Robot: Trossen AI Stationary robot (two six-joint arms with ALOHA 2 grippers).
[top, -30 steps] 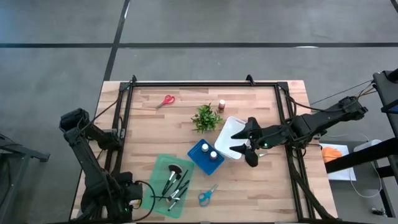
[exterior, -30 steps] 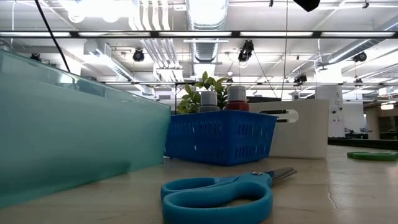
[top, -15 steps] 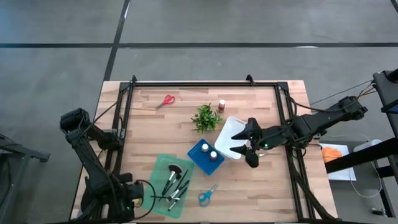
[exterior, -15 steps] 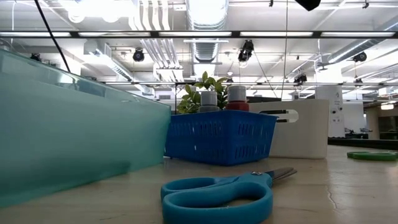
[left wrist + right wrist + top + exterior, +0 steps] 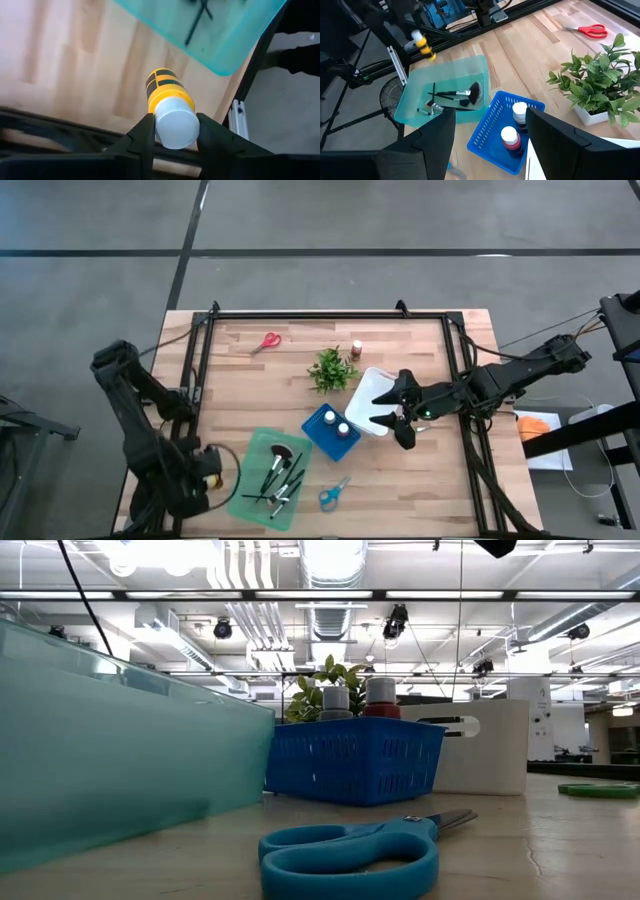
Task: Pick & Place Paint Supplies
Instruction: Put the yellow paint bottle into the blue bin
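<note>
The left gripper (image 5: 172,131) is clamped on a small yellow paint bottle with a white cap (image 5: 169,106), lifted just left of the translucent teal tray (image 5: 254,455). The bottle's long axis runs straight out from between the fingers. Its probable destination, the blue mesh basket (image 5: 322,438), lies to the right beyond the tray. The right gripper (image 5: 394,417) hovers spread-fingered above the white bin (image 5: 370,388).

No words, numbers or signs can be read on any thing in these pictures, near or far.
</note>
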